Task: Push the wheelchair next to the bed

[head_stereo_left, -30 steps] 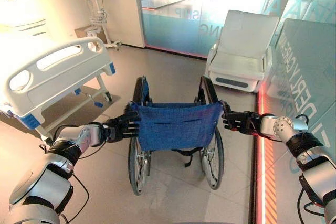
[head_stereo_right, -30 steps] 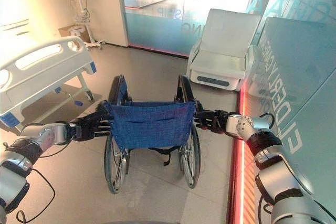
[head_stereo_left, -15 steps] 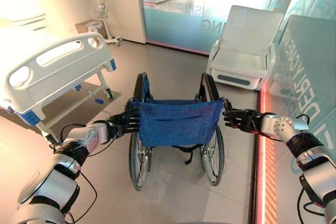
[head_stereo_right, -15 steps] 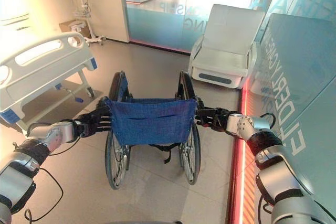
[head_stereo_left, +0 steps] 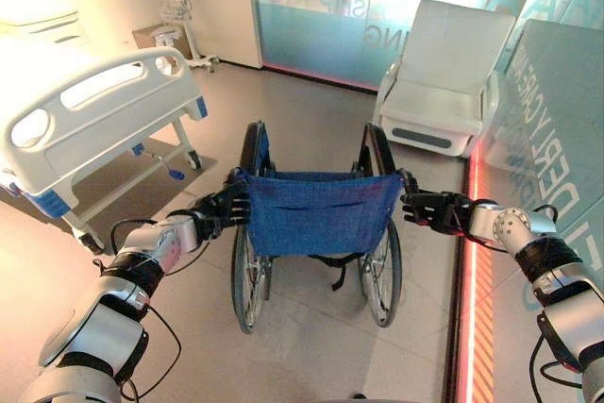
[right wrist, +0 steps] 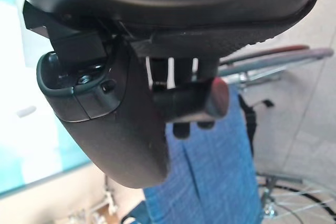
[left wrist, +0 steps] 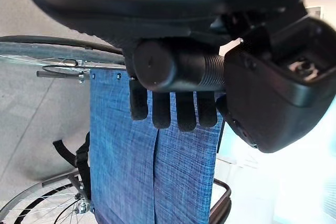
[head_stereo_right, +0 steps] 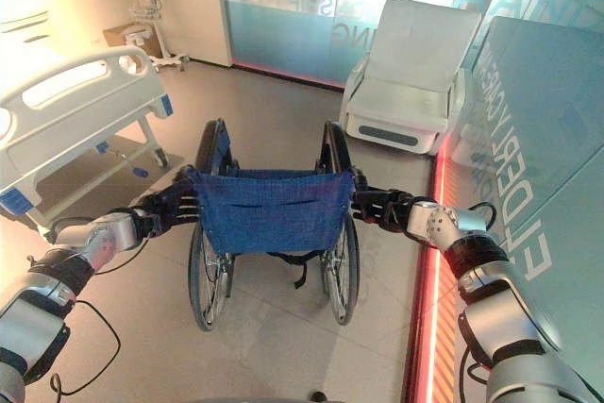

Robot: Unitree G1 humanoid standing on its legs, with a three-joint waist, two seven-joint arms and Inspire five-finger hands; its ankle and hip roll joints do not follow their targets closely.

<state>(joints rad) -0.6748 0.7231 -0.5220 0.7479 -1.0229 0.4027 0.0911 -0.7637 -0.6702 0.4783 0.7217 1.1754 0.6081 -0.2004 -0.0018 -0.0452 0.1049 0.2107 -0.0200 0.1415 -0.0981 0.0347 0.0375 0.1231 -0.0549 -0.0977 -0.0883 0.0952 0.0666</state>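
**Both my hands on the wheelchair handles, bed off to my left**

My left hand [head_stereo_left: 219, 211] is curled round the left push handle [left wrist: 176, 69] of the wheelchair [head_stereo_left: 316, 219]; in my left wrist view the fingers [left wrist: 163, 113] wrap over the dark ribbed grip and hang down against the blue backrest [head_stereo_left: 317, 212]; my right hand [head_stereo_left: 436, 211] is closed the same way round the right push handle [right wrist: 194, 98], its fingers showing just past the grip.

The wheelchair stands on the tiled floor [head_stereo_left: 311, 346] straight before me, its back toward me and its two large wheels on the ground; the bed [head_stereo_left: 90, 134] lies ahead on my left, its white footboard [head_stereo_left: 104, 101] with oval cut-outs turned toward the chair; open floor lies between the left wheel and the bed's nearest castor [head_stereo_left: 193, 159]; on my right the glass wall [head_stereo_left: 557, 129] with its glowing red strip [head_stereo_left: 474, 261] along the floor runs near the right wheel, so room is tighter there; beyond the chair a white recliner [head_stereo_left: 444, 82] sits against the glass partition, apart from the front of the wheelchair.

Against a second ago, the bed's footboard and the recliner sit a little higher in both eye views; the chair shows slightly farther out before me, and my left arm shows straighter; my left hand has closed further on its handle, and my right grip is about the same.
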